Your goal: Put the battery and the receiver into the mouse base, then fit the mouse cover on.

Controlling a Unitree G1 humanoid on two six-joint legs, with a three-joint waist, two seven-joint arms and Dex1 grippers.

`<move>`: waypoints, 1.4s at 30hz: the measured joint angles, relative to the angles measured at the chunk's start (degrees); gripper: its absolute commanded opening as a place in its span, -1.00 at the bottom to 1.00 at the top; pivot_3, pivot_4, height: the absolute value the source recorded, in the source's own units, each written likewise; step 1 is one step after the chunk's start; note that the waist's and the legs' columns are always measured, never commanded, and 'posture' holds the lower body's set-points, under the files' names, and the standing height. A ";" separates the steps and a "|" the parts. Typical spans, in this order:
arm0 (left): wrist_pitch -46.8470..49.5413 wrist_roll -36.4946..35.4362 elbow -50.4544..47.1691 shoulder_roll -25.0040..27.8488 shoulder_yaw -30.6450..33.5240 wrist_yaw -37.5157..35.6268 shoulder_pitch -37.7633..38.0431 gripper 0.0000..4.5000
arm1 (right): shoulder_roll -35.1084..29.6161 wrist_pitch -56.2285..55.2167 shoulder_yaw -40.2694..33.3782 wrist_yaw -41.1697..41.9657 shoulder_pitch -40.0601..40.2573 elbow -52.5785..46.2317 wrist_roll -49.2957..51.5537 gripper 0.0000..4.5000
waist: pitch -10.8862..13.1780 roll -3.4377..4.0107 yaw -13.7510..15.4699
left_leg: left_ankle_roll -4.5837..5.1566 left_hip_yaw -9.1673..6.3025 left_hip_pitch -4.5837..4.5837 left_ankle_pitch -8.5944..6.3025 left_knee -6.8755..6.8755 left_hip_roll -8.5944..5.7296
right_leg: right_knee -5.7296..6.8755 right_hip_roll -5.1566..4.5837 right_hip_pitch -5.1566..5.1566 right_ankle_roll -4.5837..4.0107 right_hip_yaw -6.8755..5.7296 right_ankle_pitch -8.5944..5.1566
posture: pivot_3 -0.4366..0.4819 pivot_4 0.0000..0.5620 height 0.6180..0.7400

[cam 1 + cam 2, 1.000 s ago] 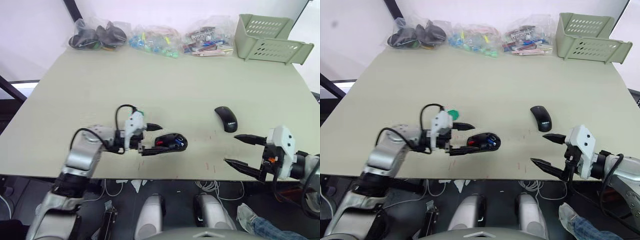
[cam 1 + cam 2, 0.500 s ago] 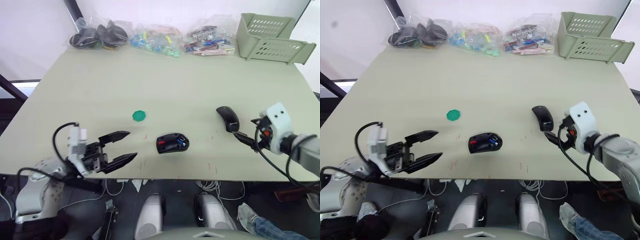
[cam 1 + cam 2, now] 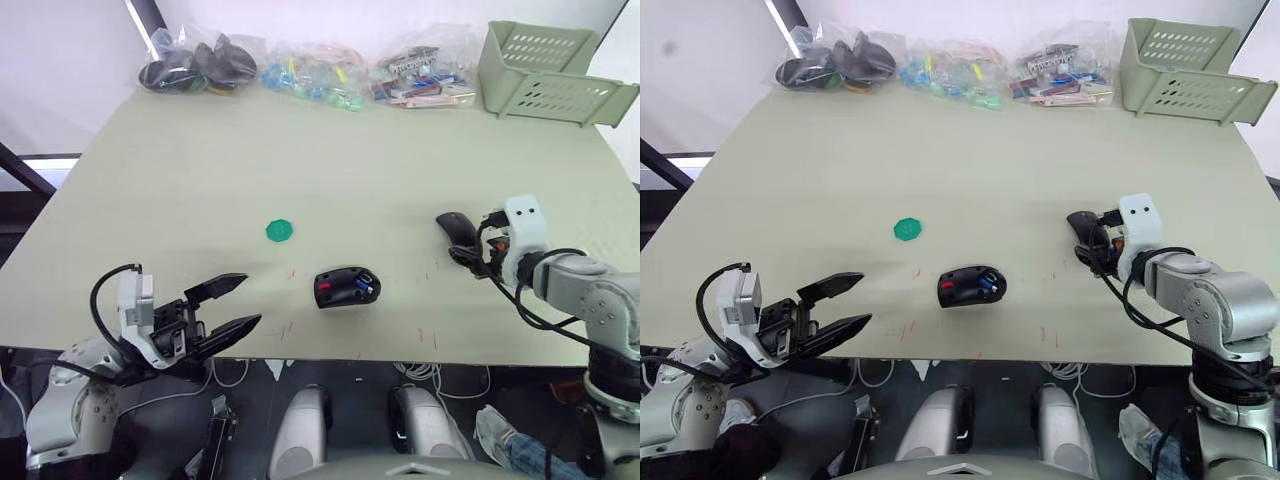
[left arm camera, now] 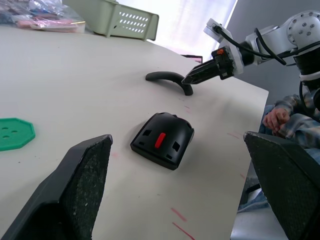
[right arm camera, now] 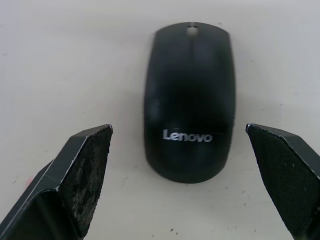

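the left gripper (image 3: 228,303) hangs off the near edge of the table (image 3: 330,160), arm drawn back and low, its two black fingers spread wide with nothing between them and aimed across toward the mouse base (image 3: 345,287). the right gripper (image 3: 466,257) reaches in from the right with its wrist tilted downward, fingers parted wide and standing to either side of the mouse cover's (image 5: 189,128) lettered near end, not gripping it. the cover lies flat right of centre, its long axis running away from the robot, while the base sits near the front edge with its long axis crosswise, the battery (image 3: 362,288) showing blue inside it.
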 measured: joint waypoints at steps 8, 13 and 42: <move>0.05 -0.04 -0.27 0.05 -0.08 0.55 -0.71 0.99 | 2.85 -1.42 0.83 -0.98 -0.13 0.88 -2.90 1.00 | 0.00 0.01 -0.13 | 0.00 -0.01 0.02 0.00 0.01 0.02 | 0.04 0.04 0.00 0.00 0.00 0.00 | -0.05 -0.47 1.00; 0.05 -0.06 -0.34 0.08 -0.48 0.49 -1.43 0.99 | 4.35 -2.40 0.94 -0.96 -0.09 0.99 -4.26 1.00 | 0.00 0.01 -0.18 | 0.00 0.00 0.02 0.00 0.01 0.02 | 0.05 0.04 0.00 0.00 0.01 0.00 | -0.05 -0.47 1.00; -2.52 -0.40 -0.48 0.88 -0.44 -1.88 -2.15 1.00 | 6.29 -3.27 2.58 1.34 0.52 0.91 -8.04 0.98 | -0.07 -0.06 -1.31 | 0.00 -0.02 0.07 0.00 0.01 0.04 | 0.08 0.05 0.05 0.02 0.00 -0.02 | -0.05 -0.47 1.00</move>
